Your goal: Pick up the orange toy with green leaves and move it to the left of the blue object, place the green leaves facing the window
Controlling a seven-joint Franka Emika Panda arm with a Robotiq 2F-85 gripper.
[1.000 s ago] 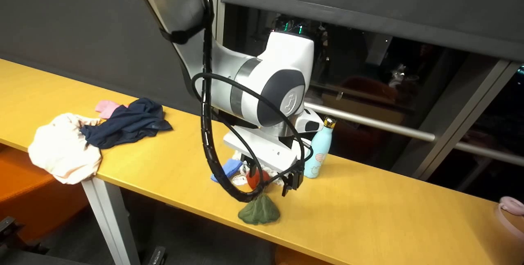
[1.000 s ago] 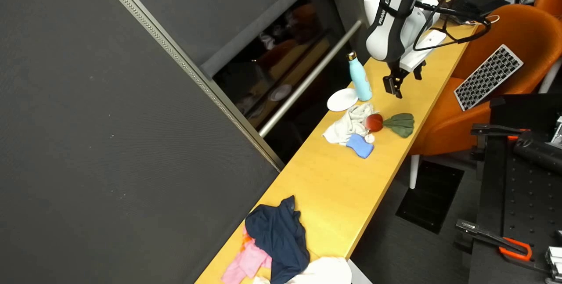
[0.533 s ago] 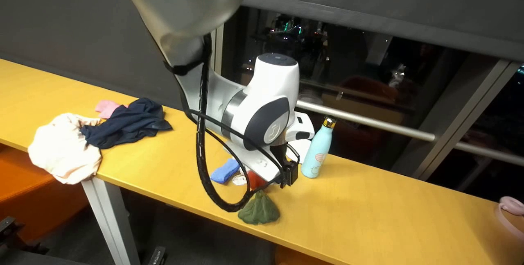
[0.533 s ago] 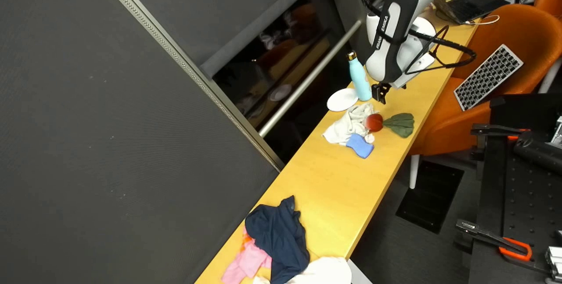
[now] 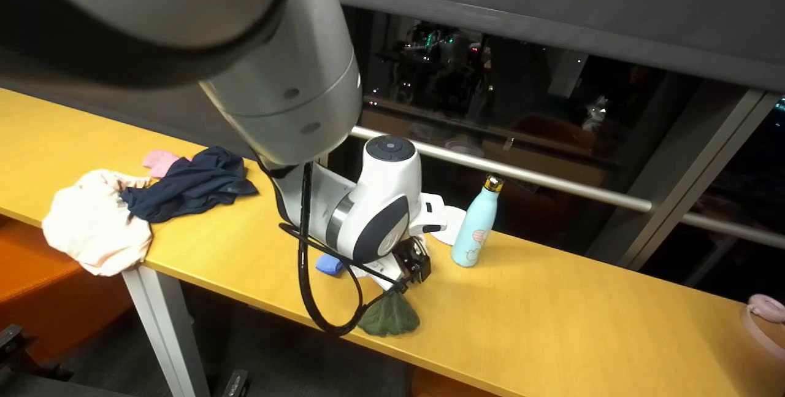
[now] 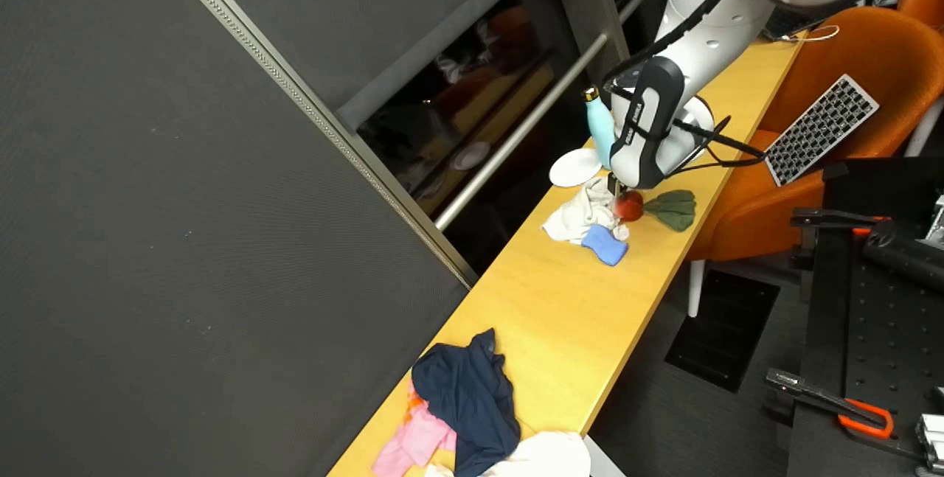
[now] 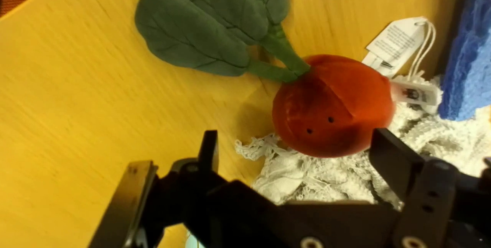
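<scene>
The orange-red toy with green leaves lies on the table, partly on a white cloth. In an exterior view its body shows and its leaves point to the table's front edge. In an exterior view only the leaves show; the arm hides its body. The blue object, a sponge, lies close beside the toy and shows in the wrist view. My gripper is open and empty over the toy's near side, fingers wide apart. It is mostly hidden in one exterior view.
A light-blue bottle stands near the window beside a white plate. The white cloth lies beside the sponge. Dark blue clothing and a cream cloth lie farther along. The table's front edge is close to the leaves.
My gripper has come down and across to the toy, and the arm has stretched farther out. The toy, sponge and bottle have not moved.
</scene>
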